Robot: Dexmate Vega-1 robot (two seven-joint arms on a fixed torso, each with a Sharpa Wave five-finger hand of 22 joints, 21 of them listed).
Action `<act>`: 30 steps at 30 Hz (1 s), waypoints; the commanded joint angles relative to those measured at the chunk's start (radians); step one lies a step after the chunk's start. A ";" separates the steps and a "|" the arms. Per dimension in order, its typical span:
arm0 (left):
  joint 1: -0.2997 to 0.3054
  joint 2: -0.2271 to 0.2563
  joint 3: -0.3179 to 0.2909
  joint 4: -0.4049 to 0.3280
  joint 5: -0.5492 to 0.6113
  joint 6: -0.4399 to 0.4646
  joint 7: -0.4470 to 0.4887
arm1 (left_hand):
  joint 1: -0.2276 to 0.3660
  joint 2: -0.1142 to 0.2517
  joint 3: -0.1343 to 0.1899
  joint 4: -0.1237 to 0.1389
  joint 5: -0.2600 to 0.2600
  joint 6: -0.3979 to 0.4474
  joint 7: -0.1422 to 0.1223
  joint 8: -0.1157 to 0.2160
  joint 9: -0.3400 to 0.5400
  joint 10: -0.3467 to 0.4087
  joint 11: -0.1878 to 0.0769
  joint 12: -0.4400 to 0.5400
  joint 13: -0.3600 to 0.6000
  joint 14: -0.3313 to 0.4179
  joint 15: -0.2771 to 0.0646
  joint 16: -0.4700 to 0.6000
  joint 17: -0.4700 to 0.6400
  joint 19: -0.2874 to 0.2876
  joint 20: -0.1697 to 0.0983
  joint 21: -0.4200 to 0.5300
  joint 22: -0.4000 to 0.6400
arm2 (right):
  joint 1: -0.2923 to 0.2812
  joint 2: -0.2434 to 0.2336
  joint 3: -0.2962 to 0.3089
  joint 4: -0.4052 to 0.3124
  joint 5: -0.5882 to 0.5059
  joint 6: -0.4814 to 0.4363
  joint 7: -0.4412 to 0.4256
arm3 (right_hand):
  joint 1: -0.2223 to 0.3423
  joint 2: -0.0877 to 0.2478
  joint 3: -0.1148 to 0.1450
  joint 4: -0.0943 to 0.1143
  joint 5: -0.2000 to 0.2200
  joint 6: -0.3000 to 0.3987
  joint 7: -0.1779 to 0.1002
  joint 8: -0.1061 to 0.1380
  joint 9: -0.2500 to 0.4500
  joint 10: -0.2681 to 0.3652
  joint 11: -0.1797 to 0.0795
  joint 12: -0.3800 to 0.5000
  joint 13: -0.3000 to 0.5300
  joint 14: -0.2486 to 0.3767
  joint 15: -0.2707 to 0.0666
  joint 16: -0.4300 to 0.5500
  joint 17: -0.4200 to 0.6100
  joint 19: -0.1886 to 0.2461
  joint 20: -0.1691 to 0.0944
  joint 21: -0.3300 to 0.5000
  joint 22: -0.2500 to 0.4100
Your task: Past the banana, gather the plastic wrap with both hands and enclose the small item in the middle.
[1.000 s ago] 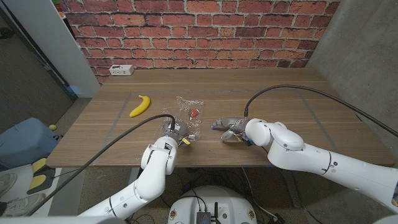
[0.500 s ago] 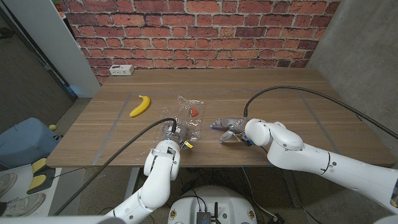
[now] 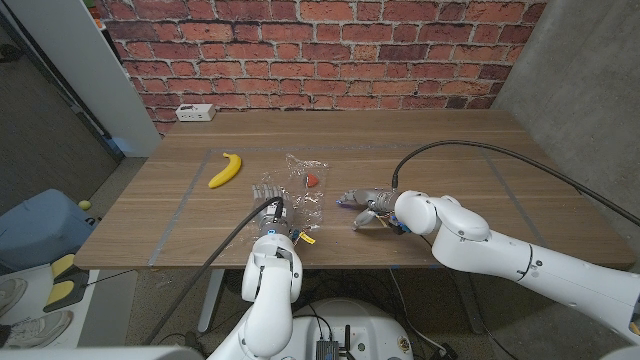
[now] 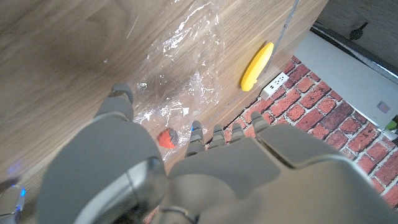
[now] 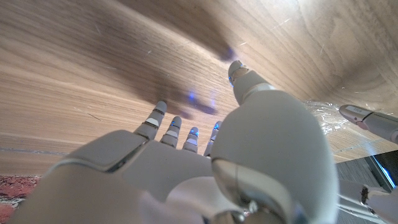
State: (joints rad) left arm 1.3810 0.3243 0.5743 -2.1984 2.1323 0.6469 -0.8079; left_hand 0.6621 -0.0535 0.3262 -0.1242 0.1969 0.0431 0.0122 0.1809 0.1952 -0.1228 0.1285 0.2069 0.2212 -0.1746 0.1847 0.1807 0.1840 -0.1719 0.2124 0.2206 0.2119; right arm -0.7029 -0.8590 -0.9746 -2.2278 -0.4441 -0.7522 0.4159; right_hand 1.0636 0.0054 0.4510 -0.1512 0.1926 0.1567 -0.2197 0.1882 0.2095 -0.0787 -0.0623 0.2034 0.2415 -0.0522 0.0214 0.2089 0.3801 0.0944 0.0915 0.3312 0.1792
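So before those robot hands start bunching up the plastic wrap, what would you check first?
1. Small red item lies on the plastic wrap: ok.
2. Left robot hand at the wrap's near-left edge, fingers apart: ok.
3. Left robot hand actually gripping the film: not ok.
4. Right robot hand at the wrap: not ok; it sits on bare table beside the wrap, holding nothing.
5. Banana lies clear of the wrap: ok.
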 commanded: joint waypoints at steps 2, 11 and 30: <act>0.013 -0.114 -0.079 0.086 0.129 -0.039 -0.042 | -0.002 0.005 -0.004 0.003 0.006 -0.018 -0.008 -0.003 0.000 -0.020 0.007 -0.001 0.004 -0.098 0.017 -0.001 0.004 -0.105 0.004 -0.005 0.002 | -0.006 0.016 0.014 0.023 0.009 0.022 0.008 | -0.008 -0.004 -0.004 0.001 0.006 -0.007 -0.001 0.001 -0.001 -0.005 0.006 0.004 0.003 0.004 0.001 0.008 0.003 0.004 0.008 -0.004 0.004; -0.031 -0.086 -0.105 0.097 0.022 -0.087 -0.075 | 0.007 0.017 -0.009 0.001 0.007 -0.069 -0.135 0.002 -0.001 -0.056 -0.027 0.003 0.008 -0.121 0.017 0.004 0.005 -0.131 0.004 -0.007 0.004 | -0.001 0.028 0.011 0.027 0.000 0.009 0.006 | -0.012 -0.003 -0.010 0.004 0.007 -0.012 -0.001 0.002 -0.001 -0.004 0.007 0.006 0.003 0.004 0.001 0.010 0.001 0.005 0.008 -0.006 0.004; -0.117 0.046 -0.064 0.172 -0.287 -0.039 0.124 | 0.218 0.170 0.081 -0.041 -0.019 0.681 -0.184 0.174 -0.009 0.298 -0.200 0.120 -0.010 0.106 -0.113 0.044 -0.008 0.047 0.000 0.064 -0.005 | 0.016 0.047 0.007 0.056 -0.002 0.010 -0.007 | -0.009 0.007 -0.014 0.004 0.009 -0.004 -0.001 0.009 0.000 0.004 0.001 0.010 0.002 0.009 -0.005 0.014 -0.001 0.009 0.005 -0.010 0.004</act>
State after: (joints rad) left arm 1.2907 0.3041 0.4900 -2.0695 2.0314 0.5564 -0.8696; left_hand 0.8557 0.1183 0.4011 -0.1682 0.1737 0.5824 -0.1360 0.3400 0.1776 0.1121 -0.0550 0.3118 0.2142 -0.1131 0.0937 0.2137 0.1765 -0.1526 0.2093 0.2739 0.2090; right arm -0.6949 -0.8216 -0.9657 -2.1893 -0.4437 -0.7475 0.4195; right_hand 1.0539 0.0042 0.4374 -0.1459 0.1966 0.1534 -0.2162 0.1927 0.2096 -0.0787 -0.0624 0.2075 0.2416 -0.0483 0.0176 0.2184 0.3755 0.0989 0.0954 0.3239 0.1813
